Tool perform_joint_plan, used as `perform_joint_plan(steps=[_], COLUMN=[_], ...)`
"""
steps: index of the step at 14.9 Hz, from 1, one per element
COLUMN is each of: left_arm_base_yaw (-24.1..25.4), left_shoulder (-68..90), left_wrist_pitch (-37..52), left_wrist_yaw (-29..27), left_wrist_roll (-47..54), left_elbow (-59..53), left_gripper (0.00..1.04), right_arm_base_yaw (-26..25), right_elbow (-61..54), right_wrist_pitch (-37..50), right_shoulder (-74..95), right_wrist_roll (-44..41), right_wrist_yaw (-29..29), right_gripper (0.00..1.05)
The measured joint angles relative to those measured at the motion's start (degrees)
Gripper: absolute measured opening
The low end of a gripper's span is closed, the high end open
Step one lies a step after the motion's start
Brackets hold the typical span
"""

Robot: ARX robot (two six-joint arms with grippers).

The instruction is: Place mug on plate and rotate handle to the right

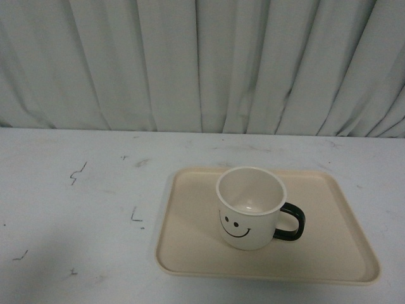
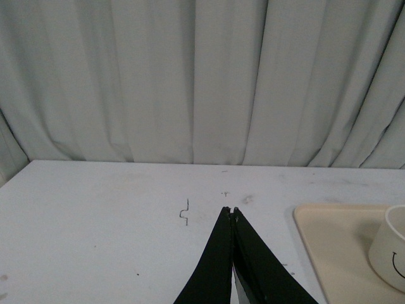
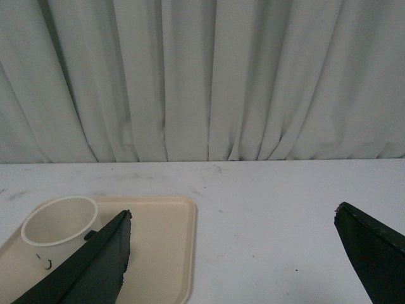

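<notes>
Front view: the mug (image 1: 250,209) stands upright on the plate (image 1: 190,247), about the middle of it, base flat on the tray floor. Mouth open upward, inside cream and bare as far as can be seen. The handle (image 1: 292,225) sticks out to the robot's right, roughly parallel to the plate's near edge, over the tray and apart from its rim.

Markings: a black smiley face (image 1: 235,226), two dots and a curved mouth, on the mug wall turned toward the robot. Part of the same face shows in both wrist views. Only other marks are short dark scratches (image 1: 77,172) on the white table (image 1: 63,266), left of the plate; they do not read as letters.

The plate lies flat on the table, right of centre, long side across the view. A pale pleated curtain (image 1: 190,63) hangs behind the table's far edge.

Left gripper (image 2: 234,210): black fingers pressed together tip to tip, nothing between them, over bare table with the plate and mug off to its right, well apart.

Right gripper (image 3: 233,215): fingers spread wide, gap bare, clear of the mug; plate and mug show partly behind one finger (image 3: 95,259), table beyond the other
</notes>
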Motion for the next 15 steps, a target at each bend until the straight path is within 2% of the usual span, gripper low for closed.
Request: perform_joint_plan(steps=[1, 2, 3, 4, 6, 8, 9, 10, 11, 15], left_arm_base_yaw=[0.0, 0.0, 0.0, 0.0, 0.0, 0.0, 0.0, 0.0, 0.0, 0.0], left_shoulder=[-1.14, -9.81, -9.73, -9.73, -9.73, -9.73, -9.73, -9.73, -9.73, -9.73], left_wrist_pitch=[-1.75, -9.6, -10.4, -10.62, -10.62, -10.62, -10.62, -10.6, -10.62, -10.62], left_wrist_yaw=[0.0, 0.02, -0.02, 0.0, 0.0, 0.0, 0.0, 0.0, 0.0, 0.0], left_wrist_roll=[0.0, 0.02, 0.02, 0.0, 0.0, 0.0, 0.0, 0.0, 0.15, 0.15], left_elbow=[0.02, 0.07, 0.04, 0.04, 0.04, 0.04, 0.04, 0.04, 0.04, 0.04], left_gripper=[0.02, 0.02, 0.02, 0.34, 0.57, 0.75, 0.86, 0.97, 0.98, 0.98], right_arm_base_yaw=[0.0, 0.0, 0.0, 0.0, 0.0, 0.0, 0.0, 0.04, 0.46, 2.67], right_elbow=[0.0, 0.0, 0.0, 0.0, 0.0, -0.02, 0.0, 0.55, 2.25, 5.01], right_wrist_pitch=[0.02, -0.02, 0.02, 0.02, 0.04, 0.02, 1.22, 6.34, 11.43, 17.77], right_shoulder=[0.0, 0.0, 0.0, 0.0, 0.0, 0.0, 0.61, 5.07, 13.33, 23.39], right_wrist_roll=[0.0, 0.0, 0.0, 0.0, 0.0, 0.0, 0.11, 0.74, 1.97, 2.01], right_wrist_yaw=[0.0, 0.02, 0.0, 0.0, 0.0, 0.0, -0.42, -1.84, -3.89, -4.74], right_gripper=[0.98, 0.98, 0.98, 0.98, 0.98, 0.98, 0.98, 0.98, 0.98, 0.98])
